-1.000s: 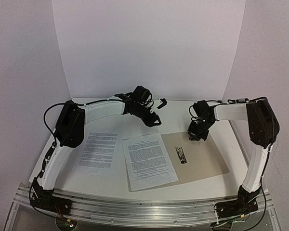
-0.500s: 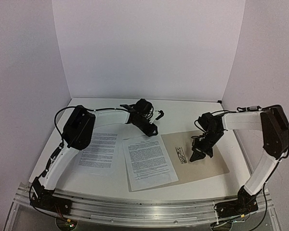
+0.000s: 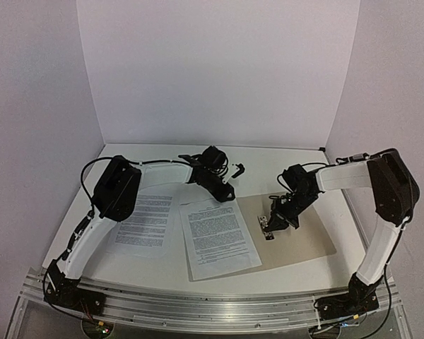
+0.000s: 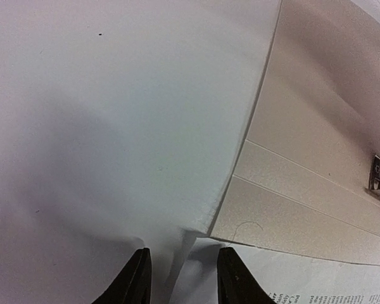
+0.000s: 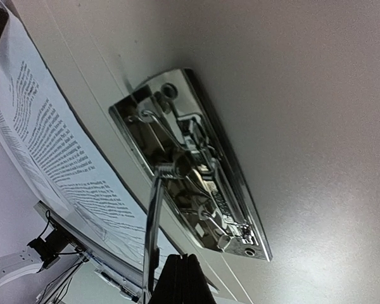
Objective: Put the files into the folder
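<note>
Parting its fingers narrowly around nothing, the left gripper (image 4: pixel 183 261) is down at the folder's (image 4: pixel 316 126) far-left corner. The right gripper (image 5: pixel 182 269), tips together, stands beside the fastener's (image 5: pixel 199 177) raised wire. The middle sheet (image 3: pixel 218 236) overlaps the folder; the left sheet (image 3: pixel 145 220) lies apart.

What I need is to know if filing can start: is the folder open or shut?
Open. The folder lies spread flat, its metal clip exposed on the inside face; one sheet overlaps its left part.

Sheets (image 3: pixel 145 220): two, both printed white paper.
Folder (image 3: pixel 307 233): one, tan.
Clip (image 3: pixel 266 227): one, metal, inside the folder.
Arms (image 3: pixel 155 168): two.
</note>
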Tool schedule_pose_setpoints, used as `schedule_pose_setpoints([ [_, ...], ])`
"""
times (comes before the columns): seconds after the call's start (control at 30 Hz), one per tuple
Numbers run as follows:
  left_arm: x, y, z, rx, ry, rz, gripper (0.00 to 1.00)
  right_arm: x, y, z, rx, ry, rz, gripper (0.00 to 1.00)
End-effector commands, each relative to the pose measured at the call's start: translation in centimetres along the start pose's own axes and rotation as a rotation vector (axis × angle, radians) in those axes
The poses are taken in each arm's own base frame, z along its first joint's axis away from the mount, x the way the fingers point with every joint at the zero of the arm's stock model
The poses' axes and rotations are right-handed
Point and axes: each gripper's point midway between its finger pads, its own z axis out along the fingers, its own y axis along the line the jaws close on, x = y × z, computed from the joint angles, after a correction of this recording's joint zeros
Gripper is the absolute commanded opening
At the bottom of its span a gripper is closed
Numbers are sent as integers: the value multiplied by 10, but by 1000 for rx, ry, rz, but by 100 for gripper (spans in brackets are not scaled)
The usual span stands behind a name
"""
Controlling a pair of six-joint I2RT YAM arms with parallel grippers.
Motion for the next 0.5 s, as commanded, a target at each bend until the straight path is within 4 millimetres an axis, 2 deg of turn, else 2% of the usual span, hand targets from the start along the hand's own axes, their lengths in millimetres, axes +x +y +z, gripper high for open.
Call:
schedule_pose_setpoints([
  [0.0, -14, -10, 1, 19, -49, 54, 36, -15, 35, -9, -111, -22, -37, 0],
  [0.23, -9, -15, 6, 34, -41, 71, 36, -31, 46, -11, -116, -66, -44, 0],
  [0.47, -10, -20, 9, 40, -49, 106, 36, -52, 41, 6, -73, -80, -60, 0],
])
